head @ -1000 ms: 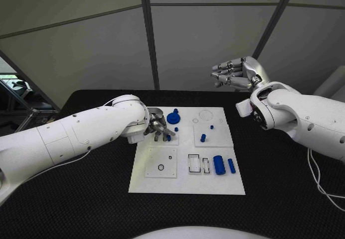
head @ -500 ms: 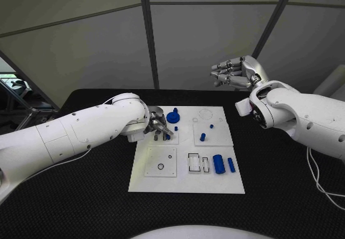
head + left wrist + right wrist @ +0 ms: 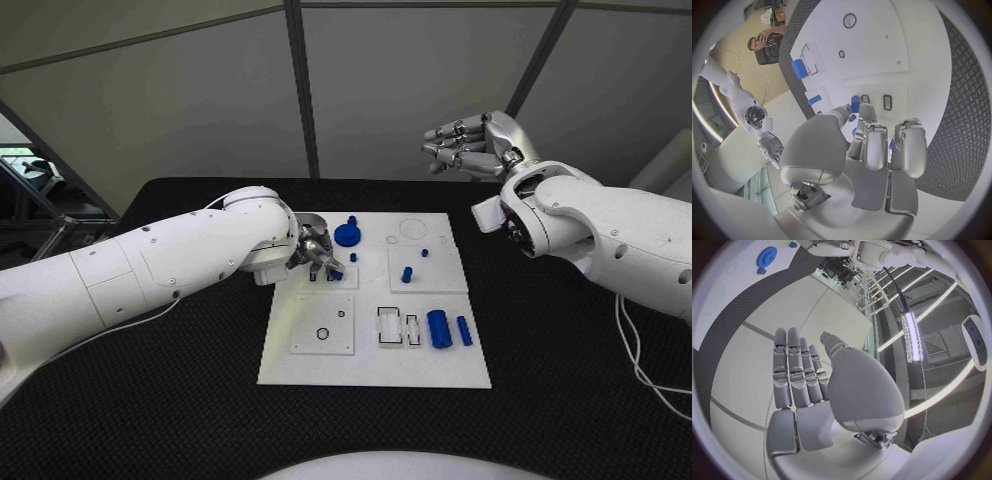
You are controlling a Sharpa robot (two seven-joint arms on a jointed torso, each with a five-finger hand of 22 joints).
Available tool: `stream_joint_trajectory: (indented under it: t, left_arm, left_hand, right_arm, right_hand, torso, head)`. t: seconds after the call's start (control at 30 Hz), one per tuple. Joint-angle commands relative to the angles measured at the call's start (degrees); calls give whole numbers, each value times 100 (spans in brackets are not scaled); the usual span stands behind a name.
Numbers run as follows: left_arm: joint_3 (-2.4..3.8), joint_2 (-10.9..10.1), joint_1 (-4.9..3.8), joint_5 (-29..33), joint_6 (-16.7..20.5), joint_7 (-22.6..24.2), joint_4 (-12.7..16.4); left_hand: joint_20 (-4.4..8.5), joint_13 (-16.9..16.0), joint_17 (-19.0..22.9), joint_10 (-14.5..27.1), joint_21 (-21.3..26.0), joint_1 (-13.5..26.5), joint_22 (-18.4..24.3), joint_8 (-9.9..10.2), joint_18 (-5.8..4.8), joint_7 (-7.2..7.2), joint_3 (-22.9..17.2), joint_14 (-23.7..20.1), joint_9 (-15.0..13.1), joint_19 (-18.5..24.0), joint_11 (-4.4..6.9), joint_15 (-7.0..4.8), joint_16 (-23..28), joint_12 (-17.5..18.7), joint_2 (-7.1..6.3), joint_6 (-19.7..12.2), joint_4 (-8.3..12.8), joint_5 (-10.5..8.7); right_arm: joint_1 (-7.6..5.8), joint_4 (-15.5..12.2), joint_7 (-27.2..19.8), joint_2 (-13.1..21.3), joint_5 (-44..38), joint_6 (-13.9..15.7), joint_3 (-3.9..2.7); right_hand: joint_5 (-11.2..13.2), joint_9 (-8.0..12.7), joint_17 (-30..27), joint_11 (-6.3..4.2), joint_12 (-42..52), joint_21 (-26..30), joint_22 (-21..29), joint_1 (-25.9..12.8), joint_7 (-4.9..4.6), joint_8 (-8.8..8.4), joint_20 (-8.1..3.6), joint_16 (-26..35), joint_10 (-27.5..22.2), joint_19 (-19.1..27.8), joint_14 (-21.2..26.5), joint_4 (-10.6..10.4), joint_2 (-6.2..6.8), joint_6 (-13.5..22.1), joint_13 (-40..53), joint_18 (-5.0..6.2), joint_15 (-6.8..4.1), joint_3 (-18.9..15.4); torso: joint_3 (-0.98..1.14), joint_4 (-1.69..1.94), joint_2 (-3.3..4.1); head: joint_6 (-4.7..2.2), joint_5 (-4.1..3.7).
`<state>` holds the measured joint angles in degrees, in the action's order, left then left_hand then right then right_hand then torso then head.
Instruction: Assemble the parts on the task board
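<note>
One small blue part (image 3: 335, 273) — just under the left hand (image 3: 315, 254).

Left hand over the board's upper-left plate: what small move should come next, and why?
Probably ease the left hand slightly left, over the slot. Its fingertips seem to pinch a small blue part just above the task board, by the blue gear. The right hand is raised, holding nothing.

A black, textured tabletop (image 3: 159, 400) fills the lower frame. A white rectangular task board (image 3: 368, 370) lies flat at its centre.
</note>
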<state>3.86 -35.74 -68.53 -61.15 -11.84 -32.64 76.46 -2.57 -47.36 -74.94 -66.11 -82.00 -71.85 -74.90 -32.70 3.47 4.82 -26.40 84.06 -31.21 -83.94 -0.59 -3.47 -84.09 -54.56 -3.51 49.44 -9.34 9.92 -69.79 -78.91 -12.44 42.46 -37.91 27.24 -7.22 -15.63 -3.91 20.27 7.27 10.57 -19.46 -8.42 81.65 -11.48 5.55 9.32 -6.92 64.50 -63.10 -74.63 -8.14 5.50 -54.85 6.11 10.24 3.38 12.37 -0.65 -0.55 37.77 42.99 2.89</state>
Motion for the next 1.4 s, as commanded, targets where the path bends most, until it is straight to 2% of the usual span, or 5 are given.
stream_joint_trajectory:
  t: [0.03,0.13,0.37,0.47,1.4]
  left_arm:
    - [-1,-21,-3,-11,-12,105,34]
    - [-1,-54,-3,86,133,148,71]
    - [-1,-190,-2,226,698,246,273]
    - [-2,-252,-1,238,912,257,376]
    - [-256,-425,111,-696,1637,-27,670]
  left_hand:
    - [-27,-26,-962,-66,-27,209,-213,-65,-74,-3,-1147,415,-83,-6,23,23,27,-25,-82,-33,879,43]
    - [-27,-72,-963,-108,-54,336,-265,-122,-84,-4,-1369,415,-158,-28,25,14,27,-69,-137,-40,995,152]
    - [-7,-249,-966,-255,-118,638,-381,-275,-104,-34,-1567,416,-336,-77,57,-11,28,-234,-305,11,1153,1105]
    - [1,-309,-966,-296,-133,685,-409,-308,-109,-45,-1585,416,-381,-89,69,-20,29,-286,-327,20,1191,1230]
    - [15,-459,-971,-407,-191,719,-508,-360,-129,-67,-1606,418,-447,-136,89,-38,25,-421,-372,53,1258,1355]
  right_arm:
    - [-12,4,-24,-7,-14,-37,-6]
    - [-12,10,-26,-9,-14,-37,-6]
    - [-12,23,-30,0,-14,-38,-6]
    - [-12,26,-30,9,-14,-36,-6]
    - [-13,46,-38,66,-14,-40,-6]
  right_hand:
    - [-33,-9,-8,-1,-27,36,5,-16,-4,-16,5,37,27,-26,-42,29,0,-34,-4,28,2,-5]
    - [-33,-9,-8,-1,-27,36,5,-16,-4,-16,5,37,27,-26,-42,29,0,-34,-4,28,2,-5]
    - [-36,-9,-10,0,-29,42,9,-26,-6,-18,6,42,28,-29,-44,26,3,-35,-9,26,3,-9]
    - [-37,-8,-13,2,-32,49,13,-38,-7,-19,7,48,30,-33,-48,22,7,-36,-14,25,5,-14]
    - [-38,-8,-17,4,-37,60,21,-58,-8,-22,9,56,32,-38,-53,15,11,-37,-21,24,8,-23]
  torso:
    - [1,1,-1]
    - [0,2,-1]
    - [1,3,2]
    - [5,5,0]
    - [13,24,-2]
  head:
    - [2,11]
    - [1,16]
    - [12,38]
    - [19,47]
    - [94,109]
